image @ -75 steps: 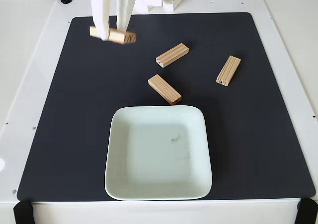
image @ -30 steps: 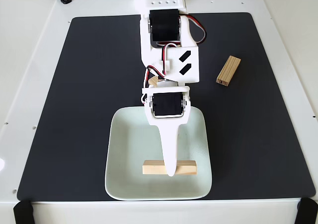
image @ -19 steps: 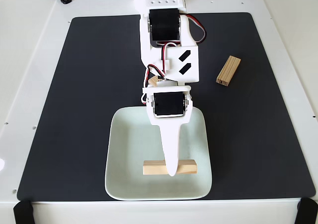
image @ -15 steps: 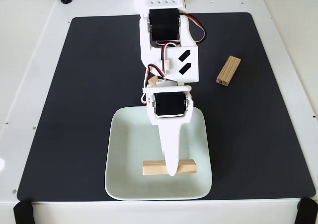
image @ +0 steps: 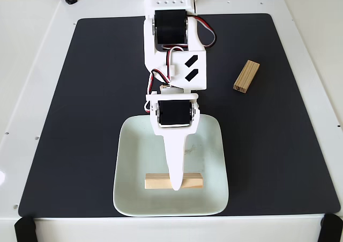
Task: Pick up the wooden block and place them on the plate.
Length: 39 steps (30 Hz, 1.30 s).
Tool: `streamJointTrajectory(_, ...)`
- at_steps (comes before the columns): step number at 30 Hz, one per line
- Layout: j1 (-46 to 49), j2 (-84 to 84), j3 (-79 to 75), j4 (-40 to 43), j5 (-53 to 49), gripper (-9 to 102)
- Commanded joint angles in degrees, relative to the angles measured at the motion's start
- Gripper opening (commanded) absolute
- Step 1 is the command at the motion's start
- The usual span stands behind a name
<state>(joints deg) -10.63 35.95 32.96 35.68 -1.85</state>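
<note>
Fixed view, from above. White arm (image: 170, 49) reaches from the far edge of the bench (image: 32, 49) toward the camera, over the black mat (image: 86, 118), w/ wrist servo above the far rim of the plate (image: 128, 199). One long white finger points down-frame across the plate; gripper (image: 175, 185) tip sits over the middle of a wooden block (image: 158, 182). Fingers' state: clamped on the block, though only one tapered finger shows from this angle and the second is hidden beneath it.

Block in gripper: light-tan wood, rectangular, lengthwise grain, held crosswise over the near part of the plate, approx. parallel to the near rim, its mid-section covered by the finger. Plate: pale mint-white, square w/ rounded corners, raised rim, on the near-centre of the mat.

Other items: a second block (image: 246, 76) lies on the mat at right, angled, well apart from plate and arm. Red and black wires loop beside the arm's upper joints. The arm covers the mat centre behind the plate.
</note>
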Motion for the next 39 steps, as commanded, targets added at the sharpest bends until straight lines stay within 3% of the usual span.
streamJointTrajectory(1, 0.4, 1.3, -1.4, 0.3, -0.4, 0)
streamJointTrajectory(4, 0.4, 2.2, 0.6, 0.3, -0.4, 4)
streamJointTrajectory(10, 0.4, 2.2, 1.6, 0.3, -0.3, 34)
streamJointTrajectory(14, 0.4, 2.2, 1.6, 0.3, -0.4, 44)
streamJointTrajectory(25, 0.3, 2.5, 1.6, 0.3, -0.4, 33)
streamJointTrajectory(28, 0.3, 5.0, 3.3, 0.3, -0.4, 22)
streamJointTrajectory(32, 0.1, 14.2, 12.7, 0.1, 0.3, -2)
streamJointTrajectory(39, -0.9, 34.5, 29.4, 2.8, 7.5, 0)
